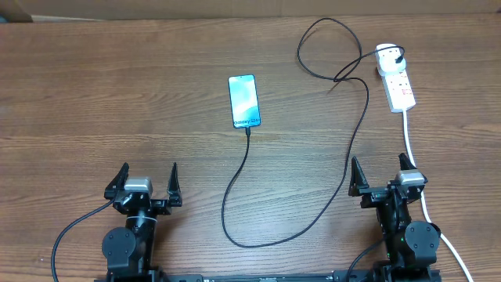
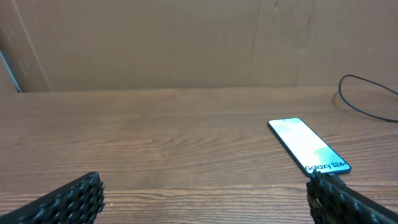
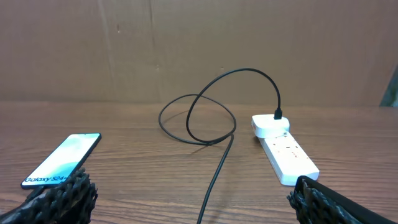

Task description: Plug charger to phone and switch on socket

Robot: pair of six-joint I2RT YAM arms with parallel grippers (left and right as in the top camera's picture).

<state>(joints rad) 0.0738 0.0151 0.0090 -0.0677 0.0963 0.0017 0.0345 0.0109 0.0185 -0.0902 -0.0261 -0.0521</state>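
Near the table (image 1: 94, 86) edge, both jaws gape wide — empty.

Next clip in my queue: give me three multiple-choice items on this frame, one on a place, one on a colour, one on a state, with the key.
1. Where does the power strip lie?
A. On the far side, ahead of the right tool.
B. At the near left corner.
C. Midway between the two tools.

2. What colour is the charger cable?
A. White.
B. Black.
C. Red.

3. How do the left tool and right tool stand?
A. Both open, holding nothing.
B. Both shut.
C. Left open, right shut on the cable.

Key:
1 A, the overhead view shows the strip beyond the right tool.
2 B, the thin cable reads black in every view.
3 A, both pairs of fingers are spread with nothing between them.
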